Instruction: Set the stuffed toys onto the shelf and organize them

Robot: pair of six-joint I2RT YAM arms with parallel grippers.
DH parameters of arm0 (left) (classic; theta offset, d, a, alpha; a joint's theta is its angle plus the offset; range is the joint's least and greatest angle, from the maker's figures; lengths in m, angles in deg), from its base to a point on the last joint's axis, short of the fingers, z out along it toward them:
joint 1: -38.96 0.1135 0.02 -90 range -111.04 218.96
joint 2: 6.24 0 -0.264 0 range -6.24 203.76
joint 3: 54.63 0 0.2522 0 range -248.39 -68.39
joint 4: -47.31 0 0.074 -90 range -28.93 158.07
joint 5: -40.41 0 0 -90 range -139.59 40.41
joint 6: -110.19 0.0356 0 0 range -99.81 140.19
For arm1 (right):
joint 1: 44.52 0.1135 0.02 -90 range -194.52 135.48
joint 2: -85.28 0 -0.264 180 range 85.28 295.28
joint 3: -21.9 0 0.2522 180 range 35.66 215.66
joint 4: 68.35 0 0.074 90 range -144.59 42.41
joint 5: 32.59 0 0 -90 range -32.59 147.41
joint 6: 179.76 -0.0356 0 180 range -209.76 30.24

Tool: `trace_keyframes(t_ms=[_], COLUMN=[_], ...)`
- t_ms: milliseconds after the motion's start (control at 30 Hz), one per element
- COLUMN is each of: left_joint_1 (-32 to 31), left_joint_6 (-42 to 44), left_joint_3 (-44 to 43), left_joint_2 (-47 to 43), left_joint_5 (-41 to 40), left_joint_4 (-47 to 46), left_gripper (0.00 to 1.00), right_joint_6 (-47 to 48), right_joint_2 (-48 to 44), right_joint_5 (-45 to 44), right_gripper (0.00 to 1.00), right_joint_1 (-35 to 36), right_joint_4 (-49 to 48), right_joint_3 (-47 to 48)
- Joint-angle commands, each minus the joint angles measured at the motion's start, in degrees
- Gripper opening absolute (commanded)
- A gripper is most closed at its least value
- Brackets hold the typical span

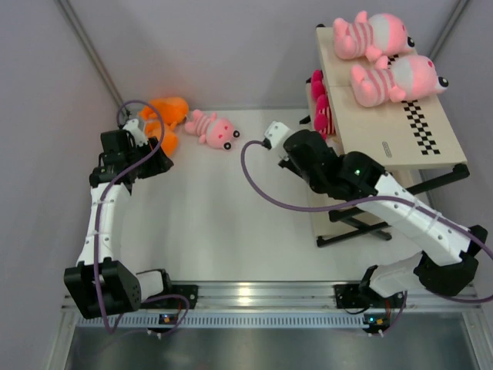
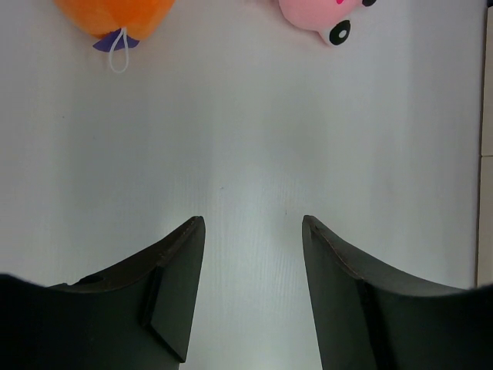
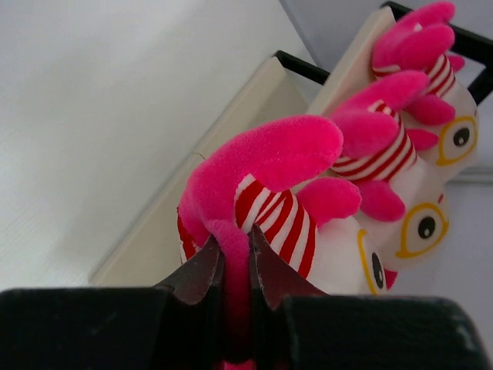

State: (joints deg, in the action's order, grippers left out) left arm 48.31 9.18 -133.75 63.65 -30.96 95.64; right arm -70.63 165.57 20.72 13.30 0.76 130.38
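My right gripper [image 3: 235,247] is shut on a limb of a hot-pink toy [image 3: 269,193] with red-and-white stripes, a white face and yellow glasses, at the lower shelf board [image 3: 200,185]. Two more hot-pink toys [image 3: 400,123] lie just beyond it. In the top view this gripper [image 1: 308,139] is at the shelf's [image 1: 431,139] left side by the hot-pink toys [image 1: 320,108]. Two big pale-pink striped toys [image 1: 370,35] [image 1: 397,77] lie on the top board. Two orange toys [image 1: 166,116] and a small pink toy [image 1: 212,129] lie on the table. My left gripper [image 2: 253,231] is open and empty, near the orange toys [image 2: 115,15].
The shelf's black crossed frame [image 1: 362,223] stands on the table under my right arm. Pale walls close in the table at the left and back. A metal rail [image 1: 254,301] runs along the near edge by the arm bases.
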Motion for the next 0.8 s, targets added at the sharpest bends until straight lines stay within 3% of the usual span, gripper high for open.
trace_keyframes(t_ms=[0, 333, 567, 767], left_joint_1=[0.5, 0.7, 1.0, 1.0], left_joint_6=[-0.3, -0.5, -0.5, -0.7], left_joint_3=[-0.4, -0.2, 0.1, 0.0], left_joint_2=[-1.5, -1.4, -1.7, -1.7], left_joint_5=[1.0, 1.4, 1.7, 1.8], left_joint_4=[-0.7, -0.8, -0.8, -0.8], left_gripper=[0.59, 0.59, 0.59, 0.59], right_joint_6=[1.8, 5.5, 8.4, 7.8], right_joint_2=[-5.1, -10.8, -11.7, -12.0], right_joint_5=[2.9, 3.0, -3.0, -3.0], right_gripper=[0.03, 0.08, 0.13, 0.38], right_joint_1=[-4.4, -8.2, -8.6, -8.6], right_joint_4=[-0.1, -0.1, 0.4, 0.9], right_joint_3=[-2.4, -10.4, -12.0, -12.8])
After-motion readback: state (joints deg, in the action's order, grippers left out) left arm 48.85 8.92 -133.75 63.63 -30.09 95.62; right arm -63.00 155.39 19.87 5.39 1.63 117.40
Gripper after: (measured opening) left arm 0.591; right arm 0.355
